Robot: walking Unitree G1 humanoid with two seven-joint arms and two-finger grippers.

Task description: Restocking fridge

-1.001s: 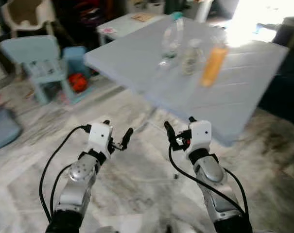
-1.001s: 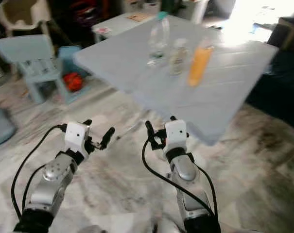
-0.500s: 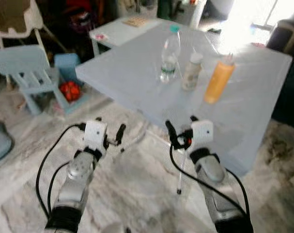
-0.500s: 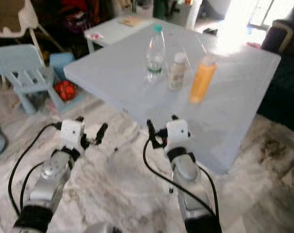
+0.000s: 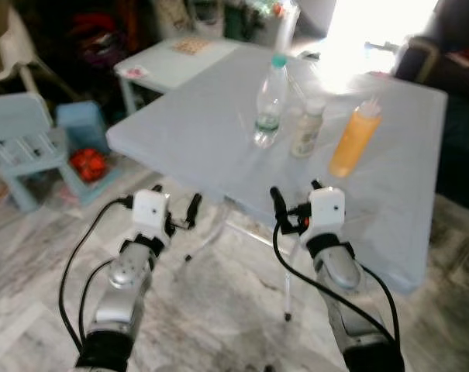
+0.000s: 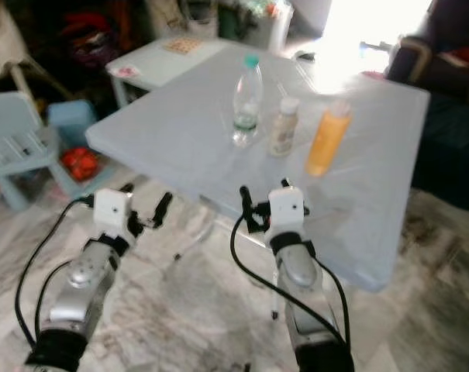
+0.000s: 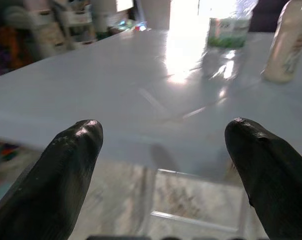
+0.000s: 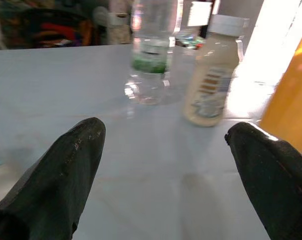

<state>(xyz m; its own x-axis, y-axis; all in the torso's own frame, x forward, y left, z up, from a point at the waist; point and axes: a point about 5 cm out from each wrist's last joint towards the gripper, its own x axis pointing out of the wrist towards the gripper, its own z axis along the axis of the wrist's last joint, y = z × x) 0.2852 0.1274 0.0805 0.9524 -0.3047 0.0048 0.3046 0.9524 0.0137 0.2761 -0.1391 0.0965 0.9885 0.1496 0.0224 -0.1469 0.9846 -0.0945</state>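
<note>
A pale blue-grey counter (image 5: 218, 132) is seen ahead, and three bottles are stood upright in a row on its near half: a clear water bottle (image 5: 270, 102) with a teal cap and green label at the left, a small cream bottle (image 5: 306, 129) with a white cap in the middle, and an orange squeeze bottle (image 5: 353, 140) at the right. The three are set near one another without touching, as far as can be told. The left tool (image 5: 174, 210) is held in front of the counter's near left edge, above the marble floor (image 5: 218, 310); its two black fingers (image 7: 66, 170) are spread wide apart and nothing is gripped between them. The right tool (image 5: 294, 208) is raised at the counter's near edge, in line with the bottles but well short of them; its fingers (image 8: 66, 170) are likewise spread wide with nothing held, and the water bottle and cream bottle are framed between them in the right wrist view, with the orange bottle beside the right-hand finger. A small blue chair (image 5: 21, 143) and a second low table (image 5: 172, 62) are seen to the far left.
</note>
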